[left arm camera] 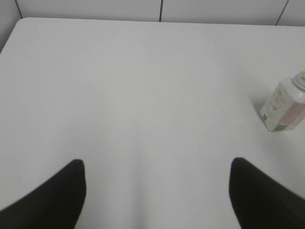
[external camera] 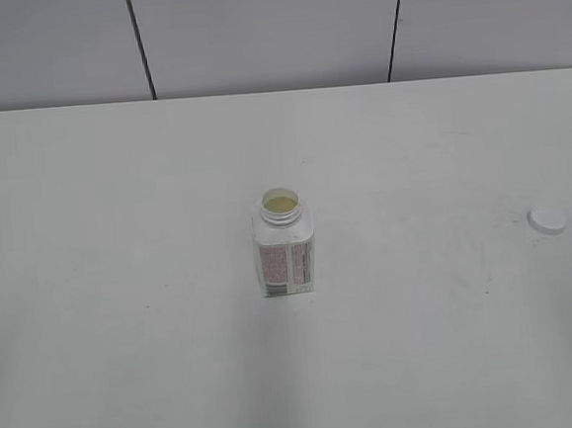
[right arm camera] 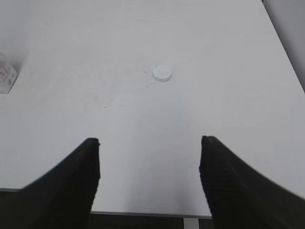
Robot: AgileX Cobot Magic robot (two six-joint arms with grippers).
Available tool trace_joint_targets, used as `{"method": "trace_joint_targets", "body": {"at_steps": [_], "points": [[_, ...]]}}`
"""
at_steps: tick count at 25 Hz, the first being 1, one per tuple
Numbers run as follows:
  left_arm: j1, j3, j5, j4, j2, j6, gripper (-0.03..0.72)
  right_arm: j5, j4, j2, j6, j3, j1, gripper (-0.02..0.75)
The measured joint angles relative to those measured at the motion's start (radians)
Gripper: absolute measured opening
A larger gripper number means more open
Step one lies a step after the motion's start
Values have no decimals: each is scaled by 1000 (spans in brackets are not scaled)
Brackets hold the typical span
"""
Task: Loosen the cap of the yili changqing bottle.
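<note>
The yili changqing bottle [external camera: 285, 245] stands upright at the middle of the white table, its wide neck open and uncapped, pale contents showing inside. It also shows at the right edge of the left wrist view [left arm camera: 285, 106] and, only as a corner, at the left edge of the right wrist view [right arm camera: 5, 76]. The white cap [external camera: 547, 219] lies flat on the table far to the right, apart from the bottle; it also shows in the right wrist view [right arm camera: 162, 73]. My left gripper [left arm camera: 157, 167] is open and empty. My right gripper [right arm camera: 149, 143] is open and empty, near the table's front edge, well short of the cap.
The white table [external camera: 123, 286] ends at a grey panelled wall [external camera: 272, 32] at the back. Its front edge [right arm camera: 143, 213] shows under my right gripper, and its right edge [right arm camera: 286, 52] lies beyond the cap. Neither arm shows in the exterior view.
</note>
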Motion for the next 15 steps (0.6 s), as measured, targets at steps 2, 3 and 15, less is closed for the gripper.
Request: {"method": "trace_joint_targets", "body": {"at_steps": [2, 3, 15], "points": [[24, 0, 0, 0, 0, 0, 561, 0, 0, 0, 0, 0, 16, 522], [30, 0, 0, 0, 0, 0, 561, 0, -1, 0, 0, 0, 26, 522], [49, 0, 0, 0, 0, 0, 561, 0, -40, 0, -1, 0, 58, 522]]}}
